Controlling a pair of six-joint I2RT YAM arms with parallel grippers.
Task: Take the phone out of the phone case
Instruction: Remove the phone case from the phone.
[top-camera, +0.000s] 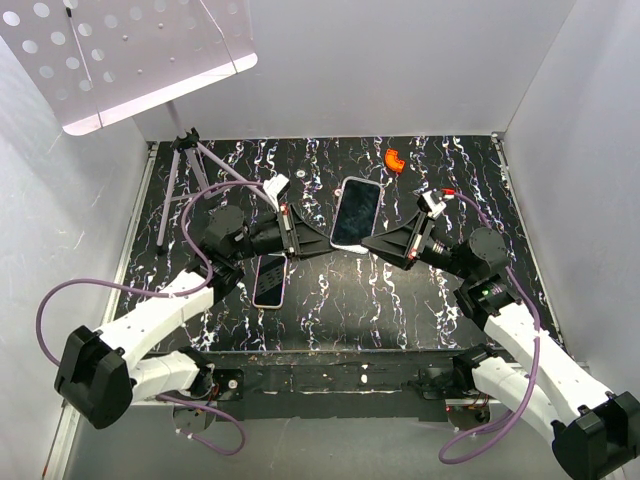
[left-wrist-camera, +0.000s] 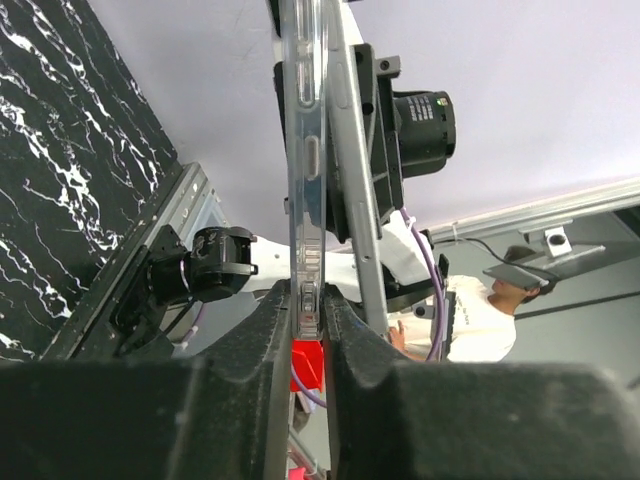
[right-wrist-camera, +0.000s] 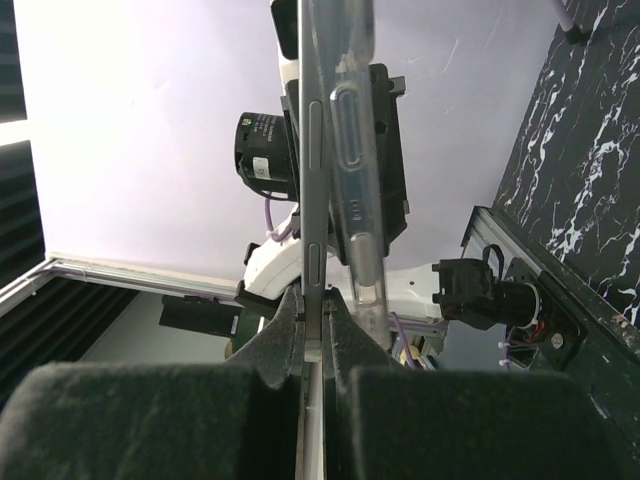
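Closest to my bases, on the black marbled table (top-camera: 400, 300), a pink-rimmed slab (top-camera: 269, 280) lies flat just ahead of my left forearm. From above I cannot tell whether it is a second handset or only a cover. Just beyond it my two arms meet over the middle of the table, tips pointing at each other, with the phone (top-camera: 355, 212) raised between them, tilted and clear of the surface. My left pincer (left-wrist-camera: 308, 310) is closed: its dark padded fingers (left-wrist-camera: 240, 360) squeeze one edge of the clear phone case (left-wrist-camera: 303, 150), whose side button cut-outs show in the wrist view. The phone's silver rim runs beside the case there, close against it farther up and drawing apart towards my fingers. My right pincer (right-wrist-camera: 313, 320) is closed too, clamped on the phone's metal edge alone, and the case's loose end hangs free just beside that grip. So the case is partly peeled away but not off. Farther back, a small tripod (top-camera: 185, 170) sits at the left, an orange piece (top-camera: 394, 160) lies near the rear wall, and a perforated panel (top-camera: 130, 55) juts over the far-left corner.
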